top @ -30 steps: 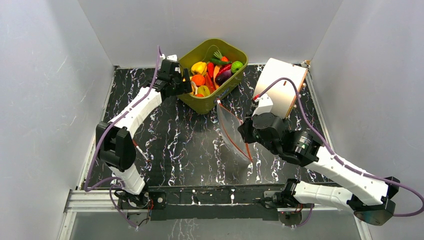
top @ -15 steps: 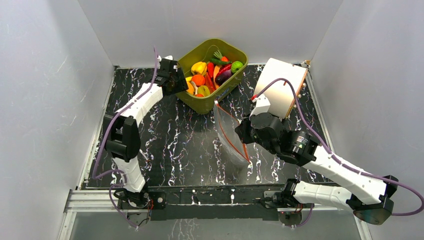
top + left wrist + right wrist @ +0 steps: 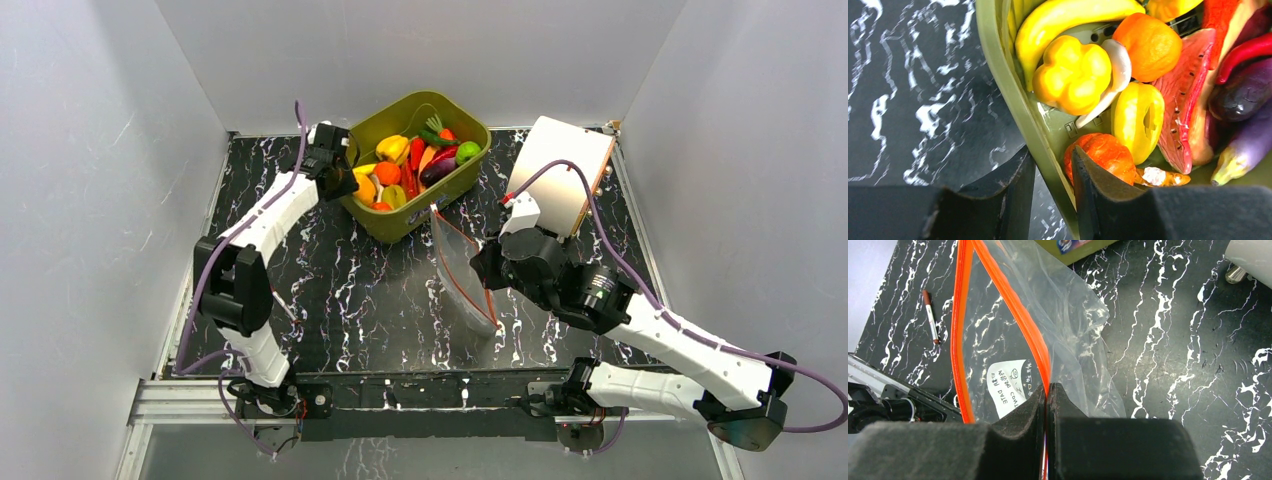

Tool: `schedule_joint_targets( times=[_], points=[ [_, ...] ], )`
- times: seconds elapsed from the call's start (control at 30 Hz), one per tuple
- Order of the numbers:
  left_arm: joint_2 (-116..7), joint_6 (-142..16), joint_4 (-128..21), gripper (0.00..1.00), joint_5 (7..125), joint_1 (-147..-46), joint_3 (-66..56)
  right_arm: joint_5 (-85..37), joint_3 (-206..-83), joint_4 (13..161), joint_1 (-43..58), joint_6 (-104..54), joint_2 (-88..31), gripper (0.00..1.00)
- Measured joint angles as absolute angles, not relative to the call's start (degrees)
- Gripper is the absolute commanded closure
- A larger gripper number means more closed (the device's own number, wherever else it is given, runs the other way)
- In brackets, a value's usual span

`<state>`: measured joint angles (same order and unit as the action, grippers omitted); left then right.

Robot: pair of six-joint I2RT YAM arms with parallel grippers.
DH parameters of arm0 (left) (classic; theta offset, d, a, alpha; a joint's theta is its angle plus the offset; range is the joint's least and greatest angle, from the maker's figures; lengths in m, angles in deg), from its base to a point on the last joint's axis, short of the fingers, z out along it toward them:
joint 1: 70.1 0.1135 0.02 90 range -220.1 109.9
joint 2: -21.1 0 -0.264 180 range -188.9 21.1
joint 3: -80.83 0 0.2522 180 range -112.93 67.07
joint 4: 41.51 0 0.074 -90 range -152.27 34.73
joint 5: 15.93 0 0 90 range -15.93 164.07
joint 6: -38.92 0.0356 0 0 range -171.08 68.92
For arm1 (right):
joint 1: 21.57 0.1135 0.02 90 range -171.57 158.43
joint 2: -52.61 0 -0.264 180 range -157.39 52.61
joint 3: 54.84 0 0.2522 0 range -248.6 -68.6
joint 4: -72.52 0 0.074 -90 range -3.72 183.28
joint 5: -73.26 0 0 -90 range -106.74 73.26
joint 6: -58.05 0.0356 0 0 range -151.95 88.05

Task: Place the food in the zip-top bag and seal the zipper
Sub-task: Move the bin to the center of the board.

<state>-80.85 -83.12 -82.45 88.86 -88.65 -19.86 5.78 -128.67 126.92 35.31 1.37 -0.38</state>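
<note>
Our left tool (image 3: 1050,167) is clamped on the wall of the olive-green plastic tub (image 3: 1003,75): one finger sits outside it and the other inside, against an orange toy piece. It holds no food. In the top view the tub sits toward 12 o'clock on the black marble-patterned counter (image 3: 350,290). Every one of the glossy toy fruits and vegetables (image 3: 410,165) we can see lies inside it, including a yellow pepper, an orange ball, a red chilli and purple pieces.

Our right tool (image 3: 1047,390) is pressed together on the mouth of the clear crinkly plastic zip-top bag (image 3: 1073,340), pinching one side of the red-orange zipper strip (image 3: 1020,320). The two sides of the strip stand well apart, so the mouth gapes. The bag is near the middle of the counter, at about 5 o'clock from the tub, with its far end close to the tub's near wall. We see no toy food in it. A white slip with handwriting shows through the plastic, and we cannot tell whether it is inside the bag or under it.

We judge the task barely begun. The bag is gripped and open, which is the only preparation done. All the food remains to be moved from tub to bag. After that the zipper has to be pressed shut along its whole width.
</note>
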Motion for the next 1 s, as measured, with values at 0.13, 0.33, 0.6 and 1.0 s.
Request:
schedule_joint_targets(
  times=[0.13,0.33,0.6,1.0],
  points=[
    [-75.6,-83.4,-85.3,0.73,90.6,-88.6,-15.0,5.8,-128.7,126.7,35.3,1.4,-0.1,1.00],
    [-66.9,-84.3,-91.0,0.73,91.9,-88.6,-8.1,5.8,-127.5,126.4,35.3,1.3,0.2,1.00],
    [-54.9,-83.7,-96.6,0.45,91.6,-88.6,-6.1,5.9,-127.2,126.3,35.3,1.1,0.4,1.00],
    [-54.8,-72.9,-93.8,0.43,82.1,-88.6,-12.3,7.4,-128.2,128.6,35.3,1.2,0.0,1.00]
  ],
)
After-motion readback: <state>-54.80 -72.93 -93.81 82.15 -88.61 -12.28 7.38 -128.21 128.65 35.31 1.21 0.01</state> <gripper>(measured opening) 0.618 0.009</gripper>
